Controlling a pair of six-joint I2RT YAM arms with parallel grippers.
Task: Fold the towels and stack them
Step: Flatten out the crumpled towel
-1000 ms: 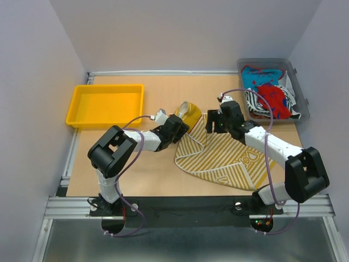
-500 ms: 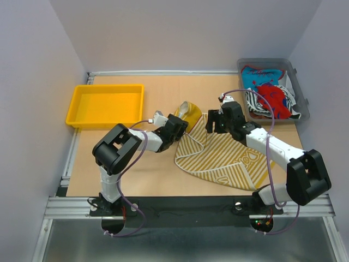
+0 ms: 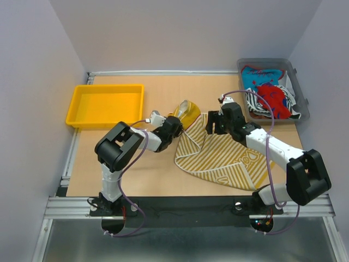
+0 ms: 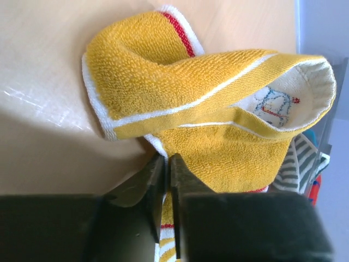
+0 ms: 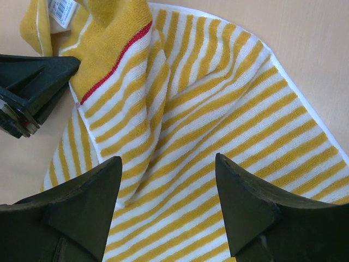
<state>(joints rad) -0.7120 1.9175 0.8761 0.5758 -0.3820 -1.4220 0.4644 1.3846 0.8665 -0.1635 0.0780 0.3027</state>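
Left claw (image 4: 166,162) now pinched shut on yellow towel (image 4: 163,71) edge.

- Tabletop (image 3: 136,169) lay open left of the striped towel (image 3: 218,158)
- Yellow tray (image 3: 103,125) blocked the far-left corner, grey bin (image 3: 304,106) the far-right
- Left claw (image 3: 176,124) and right claw (image 3: 210,124) crowded the towel's far edge

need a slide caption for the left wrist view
Left fingers pinch the edge of a crumpled yellow towel with white trim, lying on the wooden table.
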